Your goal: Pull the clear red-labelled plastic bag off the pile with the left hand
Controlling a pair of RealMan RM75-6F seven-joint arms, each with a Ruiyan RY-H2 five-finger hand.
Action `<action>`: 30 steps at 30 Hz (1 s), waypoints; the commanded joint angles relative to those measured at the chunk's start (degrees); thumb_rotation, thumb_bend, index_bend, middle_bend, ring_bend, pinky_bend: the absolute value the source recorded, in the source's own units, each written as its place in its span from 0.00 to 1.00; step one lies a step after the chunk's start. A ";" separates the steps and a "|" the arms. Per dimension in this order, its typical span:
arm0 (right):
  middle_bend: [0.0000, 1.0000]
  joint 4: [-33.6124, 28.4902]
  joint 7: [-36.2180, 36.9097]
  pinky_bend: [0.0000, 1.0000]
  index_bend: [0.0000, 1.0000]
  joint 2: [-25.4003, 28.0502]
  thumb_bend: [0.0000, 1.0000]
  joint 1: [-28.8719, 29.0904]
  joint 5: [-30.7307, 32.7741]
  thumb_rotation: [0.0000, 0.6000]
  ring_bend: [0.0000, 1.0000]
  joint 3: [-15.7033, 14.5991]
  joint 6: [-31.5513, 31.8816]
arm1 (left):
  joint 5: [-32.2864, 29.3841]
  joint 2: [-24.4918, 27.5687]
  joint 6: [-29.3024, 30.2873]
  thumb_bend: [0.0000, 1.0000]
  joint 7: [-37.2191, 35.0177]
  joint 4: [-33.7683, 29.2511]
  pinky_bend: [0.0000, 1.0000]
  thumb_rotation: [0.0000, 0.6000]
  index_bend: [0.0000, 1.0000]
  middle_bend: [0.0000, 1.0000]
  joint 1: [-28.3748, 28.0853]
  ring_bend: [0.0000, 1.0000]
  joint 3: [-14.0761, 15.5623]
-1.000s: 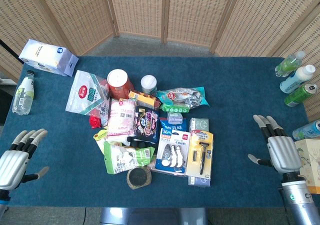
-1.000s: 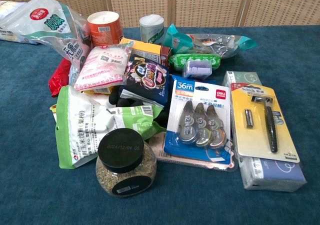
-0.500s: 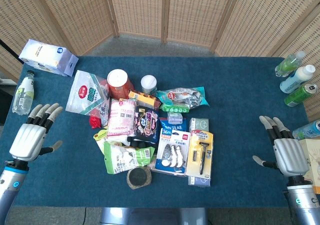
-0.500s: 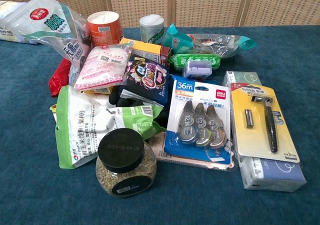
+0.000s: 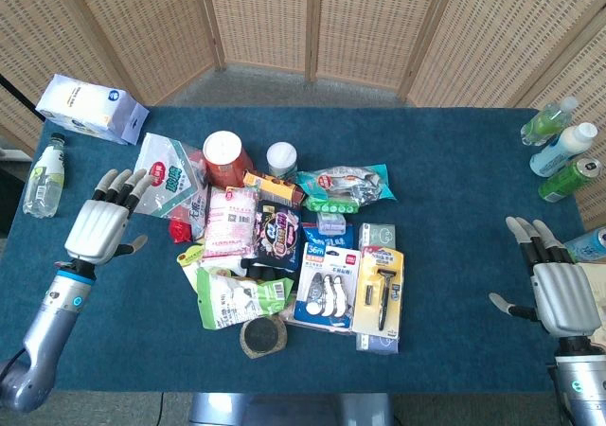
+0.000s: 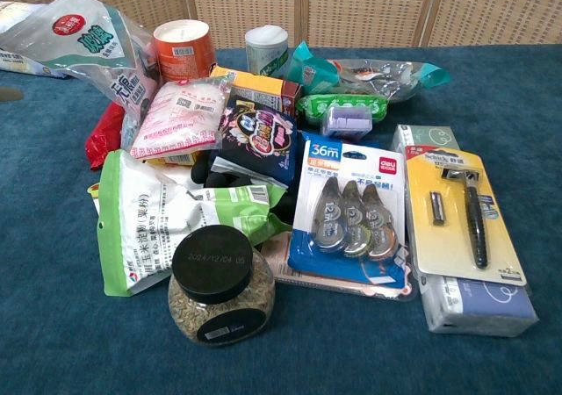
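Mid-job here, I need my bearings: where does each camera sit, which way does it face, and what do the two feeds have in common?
Head view: high up, tilted down over the whole blue table toward the wicker screen; both arms show, left hand open beside the clear red-labelled plastic bag, right hand open at the right edge.
Chest view: low at the near table edge, facing across the pile; of the robot's body, at most a sliver at the top left corner.
Shared: the bag, the black-lidded glass jar, the yellow razor card.
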 commanded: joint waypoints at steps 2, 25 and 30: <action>0.00 -0.14 0.31 0.19 0.00 0.43 0.12 -0.44 0.05 1.00 0.03 0.17 0.62 | -1.98 -2.80 -2.22 0.26 3.00 3.31 0.00 1.00 0.00 0.00 -3.10 0.00 -1.22; 0.00 -1.72 3.28 0.19 0.00 3.18 0.12 -3.21 -1.80 1.00 0.03 0.62 4.49 | -4.69 -15.74 -2.46 0.27 15.35 19.91 0.78 1.00 0.78 0.84 -13.41 0.93 -0.75; 0.00 -1.65 3.92 0.19 0.00 2.99 0.12 -3.32 -2.40 1.00 0.03 0.61 4.60 | -2.28 -16.38 1.30 0.27 10.43 23.10 0.96 1.00 0.90 0.97 -12.82 1.00 -0.59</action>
